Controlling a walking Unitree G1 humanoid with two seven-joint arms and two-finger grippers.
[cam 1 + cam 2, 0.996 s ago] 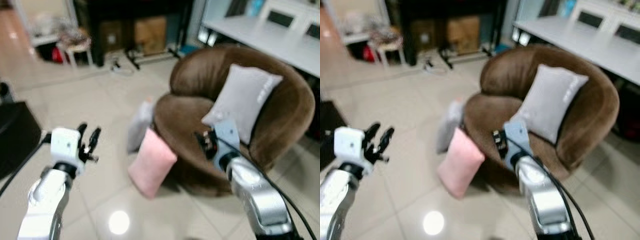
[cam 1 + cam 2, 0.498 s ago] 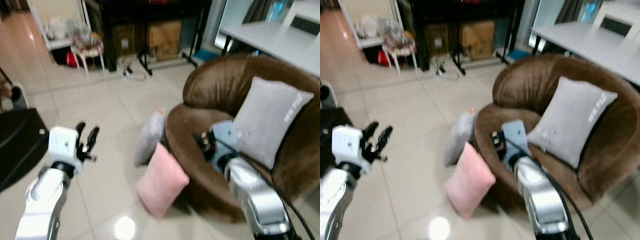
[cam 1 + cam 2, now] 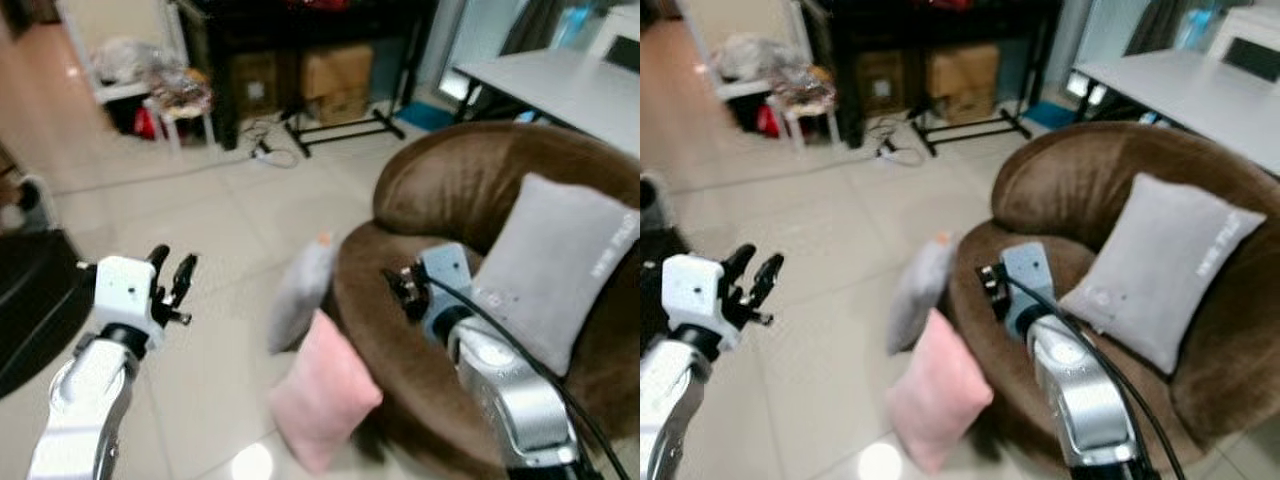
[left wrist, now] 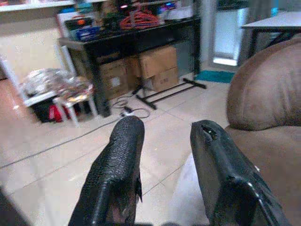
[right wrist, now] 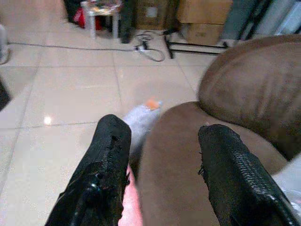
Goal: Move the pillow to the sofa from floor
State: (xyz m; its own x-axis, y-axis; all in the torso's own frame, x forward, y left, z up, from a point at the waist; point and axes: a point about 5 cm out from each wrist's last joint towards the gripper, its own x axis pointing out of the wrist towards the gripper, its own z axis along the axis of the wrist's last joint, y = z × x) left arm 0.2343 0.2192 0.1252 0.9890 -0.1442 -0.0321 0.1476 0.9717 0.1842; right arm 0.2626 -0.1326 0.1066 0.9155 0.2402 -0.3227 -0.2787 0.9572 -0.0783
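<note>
Both claws raised, empty: left claw [image 3: 172, 284] fingers apart, right claw [image 3: 990, 289] fingers apart above the brown sofa [image 3: 470, 190]. Pink pillow [image 3: 322, 390] and grey pillow [image 3: 300, 293] lean against its base on the floor. We risk grabbing the wrong one, or dragging it.

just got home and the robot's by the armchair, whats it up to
It is facing the brown armchair with both arms raised and nothing held. The left claw and right claw are open. A pink pillow and a grey pillow lean against the chair on the floor; another grey pillow sits on the seat.
</note>
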